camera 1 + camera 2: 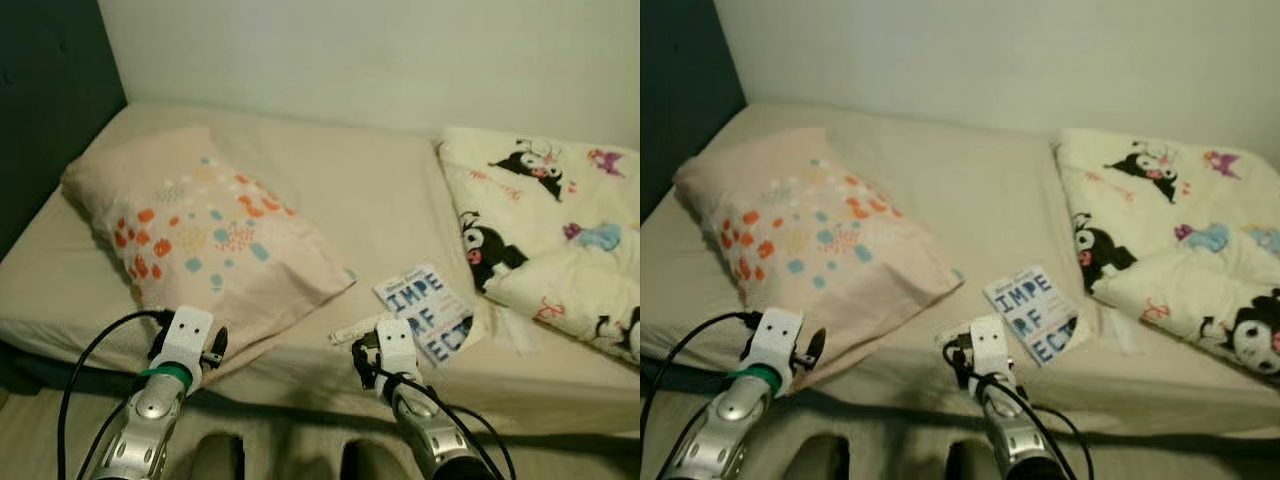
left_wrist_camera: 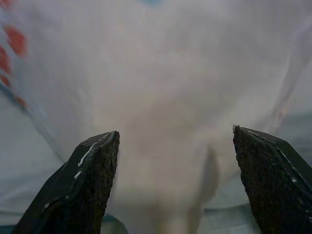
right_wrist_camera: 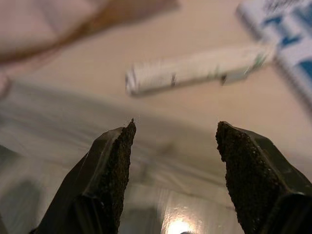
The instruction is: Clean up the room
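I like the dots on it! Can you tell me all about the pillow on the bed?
The pillow is soft, pale pink cloth, with orange, blue and white dots in a patch on top. It lies flat and slanted on the bed, near the dark headboard, one corner hanging over the front edge. The left gripper is open right in front of it. Its fingers don't seem to touch it.
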{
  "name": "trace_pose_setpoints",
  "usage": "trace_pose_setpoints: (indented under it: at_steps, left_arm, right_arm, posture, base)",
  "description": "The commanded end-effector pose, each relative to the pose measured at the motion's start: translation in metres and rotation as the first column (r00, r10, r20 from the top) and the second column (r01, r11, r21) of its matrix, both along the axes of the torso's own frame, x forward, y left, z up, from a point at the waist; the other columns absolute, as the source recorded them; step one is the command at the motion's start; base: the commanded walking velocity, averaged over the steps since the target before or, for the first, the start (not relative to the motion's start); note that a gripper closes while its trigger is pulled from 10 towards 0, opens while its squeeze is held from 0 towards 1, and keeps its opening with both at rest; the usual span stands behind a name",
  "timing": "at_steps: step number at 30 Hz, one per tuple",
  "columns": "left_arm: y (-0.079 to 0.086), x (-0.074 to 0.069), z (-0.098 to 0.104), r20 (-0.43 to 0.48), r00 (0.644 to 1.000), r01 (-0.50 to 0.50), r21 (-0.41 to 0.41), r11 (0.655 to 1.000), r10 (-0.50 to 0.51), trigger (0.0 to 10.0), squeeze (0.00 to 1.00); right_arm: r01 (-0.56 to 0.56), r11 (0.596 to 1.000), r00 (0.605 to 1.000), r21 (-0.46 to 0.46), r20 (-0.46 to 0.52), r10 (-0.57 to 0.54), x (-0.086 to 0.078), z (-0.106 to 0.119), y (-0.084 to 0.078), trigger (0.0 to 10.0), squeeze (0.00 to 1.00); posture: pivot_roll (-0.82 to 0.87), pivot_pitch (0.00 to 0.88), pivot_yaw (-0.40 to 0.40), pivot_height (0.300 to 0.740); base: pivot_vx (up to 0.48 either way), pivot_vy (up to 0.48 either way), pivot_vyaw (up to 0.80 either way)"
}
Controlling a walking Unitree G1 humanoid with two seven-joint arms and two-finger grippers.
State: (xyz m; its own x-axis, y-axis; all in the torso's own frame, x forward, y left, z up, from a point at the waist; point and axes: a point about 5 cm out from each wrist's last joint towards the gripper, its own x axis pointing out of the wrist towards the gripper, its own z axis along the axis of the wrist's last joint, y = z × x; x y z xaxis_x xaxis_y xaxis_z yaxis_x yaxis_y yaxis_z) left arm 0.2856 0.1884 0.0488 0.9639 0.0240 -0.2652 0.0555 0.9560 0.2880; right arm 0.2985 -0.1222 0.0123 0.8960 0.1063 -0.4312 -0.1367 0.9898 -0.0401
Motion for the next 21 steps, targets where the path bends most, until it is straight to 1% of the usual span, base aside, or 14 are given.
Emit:
trace_pose_setpoints:
  at_steps: [1,3,4,7,9,10,12,13,15,16,18,21]
  left_arm:
    - [-0.002,-0.002,-0.001,-0.009,1.0,0.008,0.007,1.0,-0.008,10.0,0.0]
    - [-0.002,-0.003,-0.001,-0.01,1.0,0.007,0.008,1.0,-0.007,10.0,0.0]
    - [0.0,-0.005,-0.002,-0.013,1.0,0.003,0.01,1.0,-0.003,10.0,0.0]
    - [0.0,-0.005,-0.002,-0.014,1.0,0.002,0.012,1.0,-0.001,10.0,0.0]
    - [0.004,-0.009,-0.003,-0.017,1.0,-0.003,0.017,1.0,0.004,10.0,0.0]
    - [0.004,-0.009,-0.003,-0.017,1.0,-0.003,0.017,1.0,0.004,10.0,0.0]
    - [0.009,-0.015,-0.005,-0.021,1.0,-0.001,0.038,0.999,0.002,10.0,0.0]
    - [0.009,-0.015,-0.005,-0.021,1.0,-0.001,0.038,0.999,0.002,10.0,0.0]
    - [0.014,-0.024,-0.011,-0.033,0.999,0.013,0.072,0.997,-0.01,10.0,0.0]
    - [0.017,-0.029,-0.013,-0.038,0.999,0.012,0.079,0.997,-0.009,10.0,0.0]
    - [0.021,-0.036,-0.015,-0.04,0.999,0.001,0.081,0.997,0.002,10.0,0.0]
    - [0.023,-0.04,-0.015,-0.039,0.999,-0.006,0.082,0.997,0.009,10.0,0.0]
  right_arm:
    - [-0.001,1.0,1.0,-0.015,-0.008,0.001,-0.003,-0.004,-0.003,10.0,0.0]
    - [-0.007,1.0,1.0,-0.007,0.001,0.007,-0.002,-0.003,-0.002,10.0,0.0]
    - [-0.027,1.0,0.999,0.001,0.018,0.027,0.0,0.0,0.002,10.0,0.0]
    - [-0.036,0.999,0.999,0.006,0.026,0.035,0.001,0.001,0.004,10.0,0.0]
    - [-0.046,0.998,0.998,0.051,0.042,0.044,0.005,0.006,0.01,10.0,0.0]
    - [-0.046,0.998,0.998,0.051,0.042,0.044,0.005,0.006,0.01,10.0,0.0]
    - [-0.051,0.996,0.997,0.078,0.068,0.046,0.011,0.013,0.014,10.0,0.0]
    - [-0.051,0.996,0.997,0.078,0.068,0.046,0.011,0.013,0.014,10.0,0.0]
    - [-0.051,0.994,0.995,0.095,0.094,0.042,0.017,0.019,0.015,10.0,0.0]
    - [-0.048,0.992,0.994,0.119,0.107,0.035,0.021,0.023,0.016,10.0,1.0]
    - [-0.049,0.985,0.991,0.164,0.127,0.029,0.025,0.029,0.017,10.0,1.0]
    - [-0.053,0.985,0.991,0.164,0.134,0.031,0.029,0.032,0.018,10.0,1.0]
  posture:
    - [0.15,0.01,-0.02,0.57]
    - [0.15,0.01,-0.02,0.565]
    - [0.15,0.015,-0.021,0.565]
    - [0.15,0.015,-0.021,0.565]
    - [0.16,0.021,-0.024,0.565]
    - [0.16,0.021,-0.024,0.565]
    - [0.17,0.028,-0.028,0.565]
    - [0.17,0.028,-0.028,0.565]
    - [0.17,0.03,-0.029,0.565]
    - [0.17,0.031,-0.029,0.565]
    - [0.18,0.04,-0.032,0.565]
    - [0.19,0.045,-0.037,0.565]
  base:
    - [0.0,0.0,0.0]
    - [0.0,0.0,0.0]
    - [0.0,0.0,0.0]
    - [0.0,0.0,0.0]
    - [0.0,0.0,0.0]
    - [0.0,0.0,0.0]
    - [0.0,0.0,0.0]
    - [0.0,0.0,0.0]
    - [0.0,0.0,0.0]
    - [0.0,0.0,0.0]
    - [0.0,0.0,0.0]
    - [0.0,0.0,0.0]
